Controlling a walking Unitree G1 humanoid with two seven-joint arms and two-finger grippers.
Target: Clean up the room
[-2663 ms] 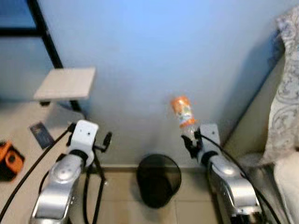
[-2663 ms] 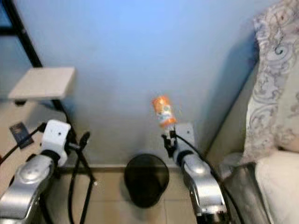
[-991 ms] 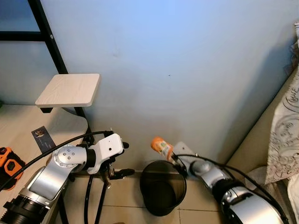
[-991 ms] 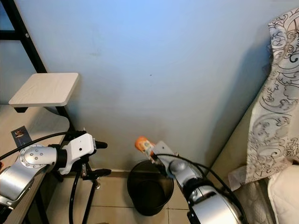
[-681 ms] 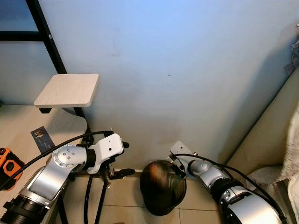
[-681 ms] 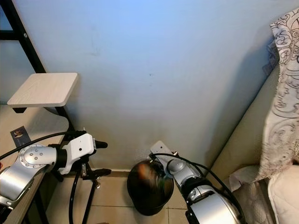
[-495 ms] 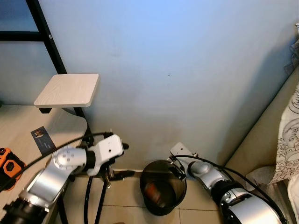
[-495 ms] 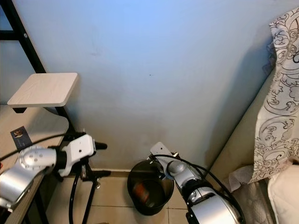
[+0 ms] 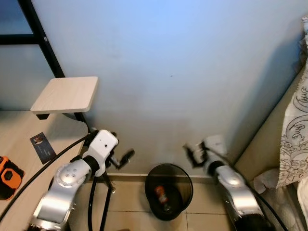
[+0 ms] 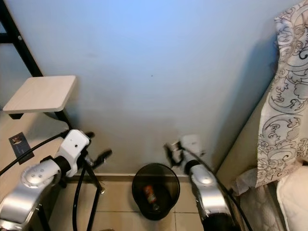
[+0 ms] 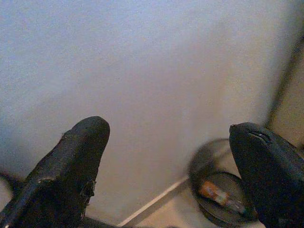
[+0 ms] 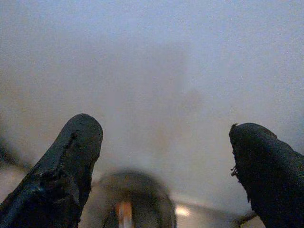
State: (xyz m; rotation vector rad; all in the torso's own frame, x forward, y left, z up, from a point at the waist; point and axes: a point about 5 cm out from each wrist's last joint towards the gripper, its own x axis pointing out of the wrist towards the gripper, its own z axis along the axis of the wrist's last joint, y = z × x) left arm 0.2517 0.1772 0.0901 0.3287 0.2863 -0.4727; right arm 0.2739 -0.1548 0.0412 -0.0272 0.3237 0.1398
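An orange-labelled bottle lies inside the black mesh waste bin on the tiled floor against the blue wall. My right gripper hovers above the bin's right rim, open with nothing between its fingers. In the right wrist view the fingers stand wide apart over the bottle in the bin. To the left of the bin, at about the same height, my left gripper is open and holds nothing. The left wrist view looks past that gripper at the bin and the bottle.
A pale wooden shelf on a black frame stands at the left. A card and an orange-and-black object lie below it. A bed with a patterned sheet closes the right side. Black cables hang left of the bin.
My right gripper lowered the bottle to the bin's rim, let go, and the bottle dropped inside. That gripper has since lifted off the rim, and the left arm has moved.
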